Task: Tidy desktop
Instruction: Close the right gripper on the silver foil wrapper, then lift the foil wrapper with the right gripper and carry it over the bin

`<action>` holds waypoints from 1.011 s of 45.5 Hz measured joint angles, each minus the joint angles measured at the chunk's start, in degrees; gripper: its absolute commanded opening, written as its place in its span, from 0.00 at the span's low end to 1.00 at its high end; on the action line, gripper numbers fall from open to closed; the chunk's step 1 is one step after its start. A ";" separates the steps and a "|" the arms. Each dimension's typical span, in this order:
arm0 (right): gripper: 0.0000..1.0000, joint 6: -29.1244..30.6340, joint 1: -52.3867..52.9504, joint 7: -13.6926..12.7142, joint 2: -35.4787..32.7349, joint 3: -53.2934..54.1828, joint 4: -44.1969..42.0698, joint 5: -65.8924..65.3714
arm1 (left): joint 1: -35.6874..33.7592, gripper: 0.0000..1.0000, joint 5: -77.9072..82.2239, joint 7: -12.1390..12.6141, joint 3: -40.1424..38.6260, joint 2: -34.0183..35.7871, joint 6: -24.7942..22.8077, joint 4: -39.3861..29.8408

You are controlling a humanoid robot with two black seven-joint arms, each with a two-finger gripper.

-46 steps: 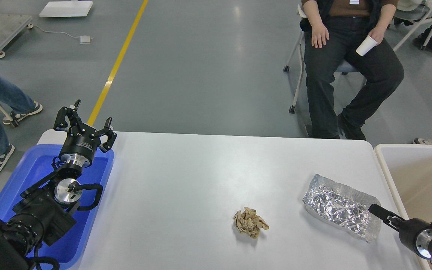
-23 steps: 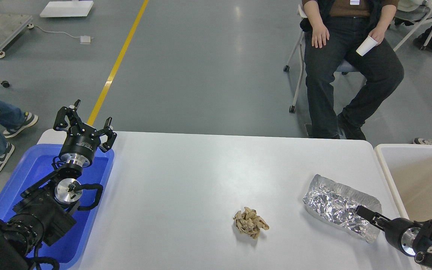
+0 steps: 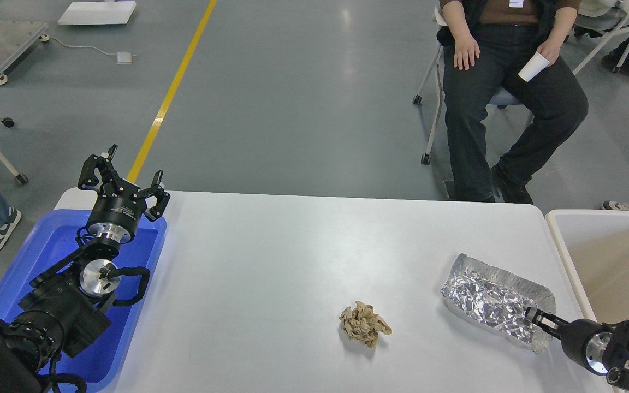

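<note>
Left gripper [image 3: 123, 177], jaws wide, hangs over the tray [image 3: 47, 240] at frame left; right gripper [image 3: 535, 317], jaws' state unclear, touches the foil [image 3: 489, 297] on the counter [image 3: 271, 262].

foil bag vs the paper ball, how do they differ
The foil bag is shiny silver, long and flattish; the paper ball is dull tan, small and crumpled round. The bag lies near the desktop's right edge with the right gripper at its near end; the ball sits mid-table, untouched. Both are crinkled and rest on the desktop.
</note>
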 measured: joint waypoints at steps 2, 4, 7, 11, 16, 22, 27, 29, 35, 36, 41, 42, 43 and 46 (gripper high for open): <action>0.00 0.23 -0.01 0.01 0.00 -0.22 -0.04 -0.02 | 0.00 1.00 0.00 0.00 0.00 0.00 0.00 0.00; 0.00 0.47 0.00 0.04 -0.05 -0.54 -0.10 -0.03 | 0.00 1.00 0.00 0.00 0.00 0.00 0.00 -0.01; 0.00 0.72 0.14 0.05 -0.05 -0.92 -0.28 0.07 | 0.00 1.00 0.00 0.00 0.00 0.00 -0.01 -0.01; 0.00 0.95 0.35 0.19 -0.13 -1.26 -0.52 0.27 | 0.00 1.00 0.00 0.00 0.00 0.00 -0.02 -0.01; 0.00 1.24 0.61 0.91 -0.62 -1.61 -0.71 0.40 | 0.00 1.00 0.00 0.00 0.00 0.00 -0.02 -0.01; 0.00 1.73 0.83 1.51 -1.37 -1.78 -0.83 0.53 | 0.00 1.00 0.00 0.00 0.00 0.00 -0.02 -0.01; 0.00 2.58 1.02 2.33 -2.40 -1.69 -0.63 0.65 | 0.00 1.00 0.00 0.00 0.00 0.00 -0.02 -0.01; 0.00 2.99 1.16 2.55 -2.73 -1.57 -0.45 0.69 | 0.00 1.00 0.00 0.00 0.00 0.00 -0.02 -0.01; 0.00 6.55 2.71 3.72 -5.99 -0.59 1.80 1.22 | 0.00 1.00 0.00 0.00 0.00 0.00 -0.02 -0.01; 0.00 7.13 3.01 3.84 -6.64 -0.38 2.30 1.33 | 0.00 1.00 0.00 0.00 0.00 0.00 -0.02 -0.01; 0.00 10.53 5.56 4.27 -11.09 0.82 6.02 1.80 | 0.01 1.00 0.00 0.00 0.00 0.00 -0.02 -0.01; 0.00 11.06 6.08 4.28 -11.91 0.97 6.70 1.84 | 0.01 1.00 0.00 0.01 0.00 0.00 -0.02 -0.01; 0.00 11.88 6.93 4.26 -13.13 1.16 7.81 1.91 | 0.02 1.00 0.00 0.01 0.00 0.00 -0.02 -0.01; 0.00 13.68 9.01 4.01 -16.07 1.55 10.35 2.11 | 0.02 1.00 0.00 0.02 0.00 0.00 -0.02 -0.02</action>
